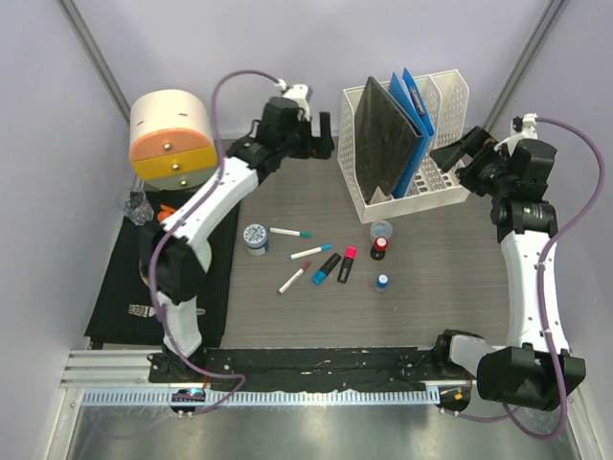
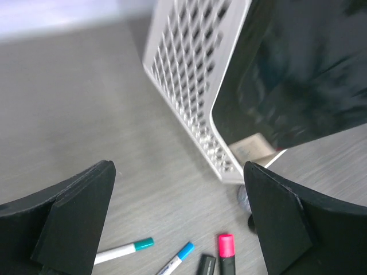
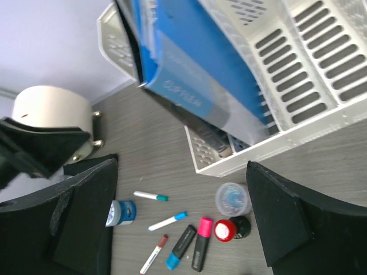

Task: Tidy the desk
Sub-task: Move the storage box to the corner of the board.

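- left fingers (image 1: 324, 134): top view; spread wide, holding nothing, just beside the left wall of the white rack (image 1: 450, 91).
- right fingers (image 1: 450, 153): spread wide, empty, near the rack's right wall.
- worktop (image 1: 460, 287): dark wood-grain, fills the middle of the view beneath both arms; black mat (image 1: 120, 278) lies along its left side.
- in the rack: dark folder (image 1: 383, 134), leaning; blue folder (image 1: 417, 105) behind it.
- far left: cream-and-orange round box (image 1: 172, 134).
- loose before the rack: teal-capped marker (image 1: 290, 232), blue-capped marker (image 1: 311, 252), red-capped marker (image 1: 294, 278), blue highlighter (image 1: 326, 265), pink highlighter (image 1: 346, 265), blue-and-white roll (image 1: 256, 236), clear cup (image 1: 381, 230), red-capped bottle (image 1: 380, 249), blue-capped pot (image 1: 382, 282).
- left wrist view: left fingers (image 2: 69, 217) well apart; bare worktop (image 2: 86, 103) between them; rack corner (image 2: 183, 80) with dark folder (image 2: 298, 74) ahead; teal-capped marker (image 2: 123, 250) and pink highlighter (image 2: 226, 252) at the lower edge.
- right wrist view: right fingers (image 3: 80, 223) well apart; blue folder (image 3: 189, 63) in the rack (image 3: 298, 86) above; clear cup (image 3: 232, 199), red-capped bottle (image 3: 226, 229) and blue-and-white roll (image 3: 121, 212) on the worktop (image 3: 166, 154) between them.
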